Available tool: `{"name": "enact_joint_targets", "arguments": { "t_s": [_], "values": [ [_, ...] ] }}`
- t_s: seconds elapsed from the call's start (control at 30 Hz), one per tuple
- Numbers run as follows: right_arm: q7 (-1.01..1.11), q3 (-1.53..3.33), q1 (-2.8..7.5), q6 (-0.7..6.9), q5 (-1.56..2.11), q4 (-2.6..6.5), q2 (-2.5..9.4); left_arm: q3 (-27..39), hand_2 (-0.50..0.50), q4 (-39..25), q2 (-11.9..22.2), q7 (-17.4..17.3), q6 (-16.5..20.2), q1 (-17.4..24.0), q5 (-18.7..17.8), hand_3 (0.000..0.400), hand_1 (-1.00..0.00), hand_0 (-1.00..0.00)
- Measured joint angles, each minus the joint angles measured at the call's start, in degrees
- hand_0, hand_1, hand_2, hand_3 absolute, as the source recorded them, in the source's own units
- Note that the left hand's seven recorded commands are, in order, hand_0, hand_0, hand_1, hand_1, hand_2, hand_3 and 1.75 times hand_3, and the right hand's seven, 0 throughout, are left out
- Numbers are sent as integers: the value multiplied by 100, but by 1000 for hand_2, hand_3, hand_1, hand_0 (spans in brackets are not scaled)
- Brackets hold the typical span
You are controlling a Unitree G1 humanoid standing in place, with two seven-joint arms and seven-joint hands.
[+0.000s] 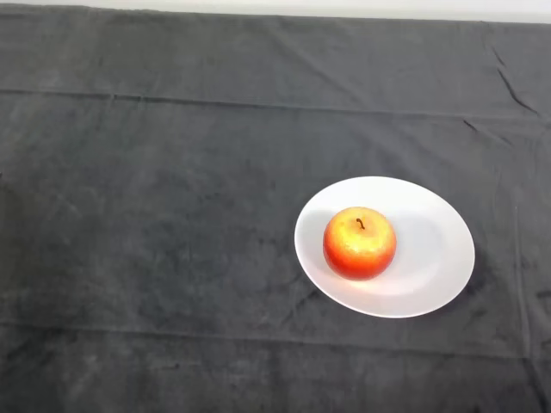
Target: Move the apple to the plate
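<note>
Head view | dark grey cloth-covered table [155, 258] nearest the camera, bare cloth stretching beyond the plate too | round white glossy plate [435, 258] right of centre | red-yellow round apple [360, 243] sits stem-up on the plate's left half — inside its rim | robot hand absent from view, state unknown | task looks done — nothing left.

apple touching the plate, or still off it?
Touching. In the head view the apple sits stem-up on the white plate, left of its centre, with plate surface showing all round it.
</note>
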Motion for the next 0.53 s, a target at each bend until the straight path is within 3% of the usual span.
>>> {"name": "enact_joint_targets", "arguments": {
  "t_s": [0.53],
  "values": [
    [0, 0, 0, 0, 0, 0, 0, 6, 0, 0, -83, -79, 1, 0, 92, 0, 0, 0]
  ]
}}
